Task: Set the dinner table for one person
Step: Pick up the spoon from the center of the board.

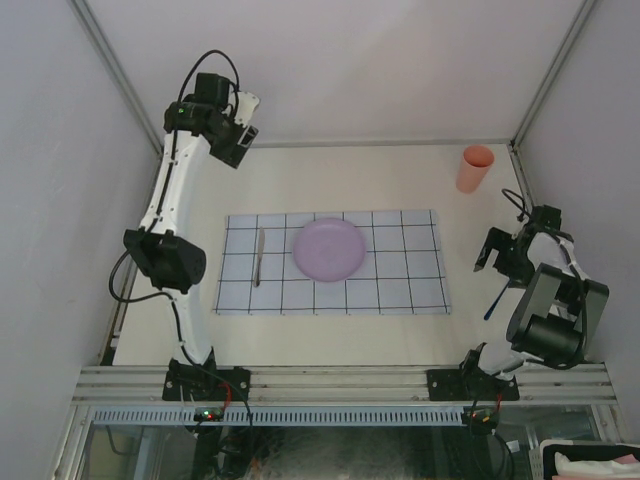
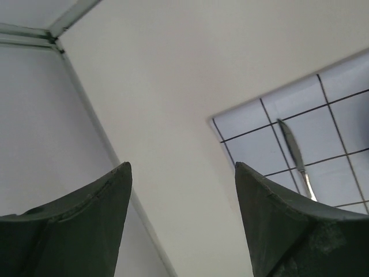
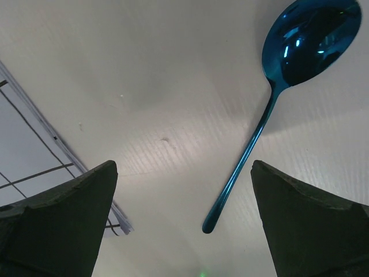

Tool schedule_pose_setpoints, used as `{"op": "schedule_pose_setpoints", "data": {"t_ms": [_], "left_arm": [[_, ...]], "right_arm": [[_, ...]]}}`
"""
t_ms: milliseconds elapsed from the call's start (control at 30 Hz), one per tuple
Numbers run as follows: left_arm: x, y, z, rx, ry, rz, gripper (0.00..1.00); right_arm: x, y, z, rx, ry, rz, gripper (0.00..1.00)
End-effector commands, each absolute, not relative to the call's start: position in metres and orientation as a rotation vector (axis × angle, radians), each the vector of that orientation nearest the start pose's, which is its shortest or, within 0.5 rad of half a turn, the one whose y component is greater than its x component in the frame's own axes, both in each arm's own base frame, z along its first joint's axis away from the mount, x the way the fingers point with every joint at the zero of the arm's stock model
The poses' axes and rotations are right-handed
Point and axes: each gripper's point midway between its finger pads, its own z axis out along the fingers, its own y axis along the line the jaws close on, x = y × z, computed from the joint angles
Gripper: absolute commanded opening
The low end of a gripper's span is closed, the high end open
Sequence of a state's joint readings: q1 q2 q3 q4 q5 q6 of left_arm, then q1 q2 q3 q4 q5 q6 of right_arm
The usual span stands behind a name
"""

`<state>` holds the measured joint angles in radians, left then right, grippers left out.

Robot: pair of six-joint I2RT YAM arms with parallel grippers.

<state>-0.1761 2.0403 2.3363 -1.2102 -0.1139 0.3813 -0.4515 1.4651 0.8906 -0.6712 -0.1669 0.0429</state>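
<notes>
The off-white dinner table [image 1: 330, 180] carries a pale grid-patterned cloth [image 1: 400, 280] with a lilac plate [image 1: 328, 249] at its middle and a silver knife [image 1: 259, 257] on its left part. A shiny blue spoon [image 3: 311, 37] lies on the bare table right of the cloth; its handle shows in the top view [image 1: 493, 303]. My right gripper [image 3: 184, 164] is open and empty, hovering over the spoon's handle end [image 1: 490, 255]. My left gripper [image 2: 183, 167] is open and empty, raised at the back left [image 1: 238, 148]; its view shows the cloth's corner [image 2: 259, 133] and the knife [image 2: 297, 161].
A salmon-pink cup [image 1: 475, 168] stands upright at the back right corner. White enclosure walls with aluminium rails [image 1: 545, 85] close in the back and both sides. The cloth's right edge [image 3: 17, 150] lies left of the right gripper.
</notes>
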Motion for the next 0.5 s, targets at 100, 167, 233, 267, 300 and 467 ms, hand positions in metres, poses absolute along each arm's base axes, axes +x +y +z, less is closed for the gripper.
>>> {"op": "schedule_pose_setpoints", "data": {"t_ms": [100, 167, 233, 267, 300, 467], "left_arm": [[0.476, -0.018, 0.313, 0.72, 2.266, 0.589, 0.75], [0.476, -0.015, 0.314, 0.709, 2.268, 0.611, 0.76], [0.476, -0.013, 0.316, 0.683, 2.267, 0.639, 0.76], [0.477, -0.013, 0.319, 0.67, 2.26, 0.646, 0.76], [0.477, -0.014, 0.321, 0.661, 2.254, 0.65, 0.76], [0.479, -0.013, 0.329, 0.637, 2.219, 0.682, 0.76]], "right_arm": [[0.265, -0.109, 0.038, 0.68, 2.709, 0.077, 1.0], [0.263, -0.11, 0.033, 0.697, 2.724, 0.073, 1.0], [0.265, -0.119, 0.033, 0.715, 2.707, 0.027, 1.0], [0.267, -0.121, 0.034, 0.705, 2.695, 0.017, 1.0], [0.269, -0.122, 0.034, 0.687, 2.692, 0.022, 1.0], [0.271, -0.126, 0.02, 0.704, 2.697, 0.031, 1.0]]}}
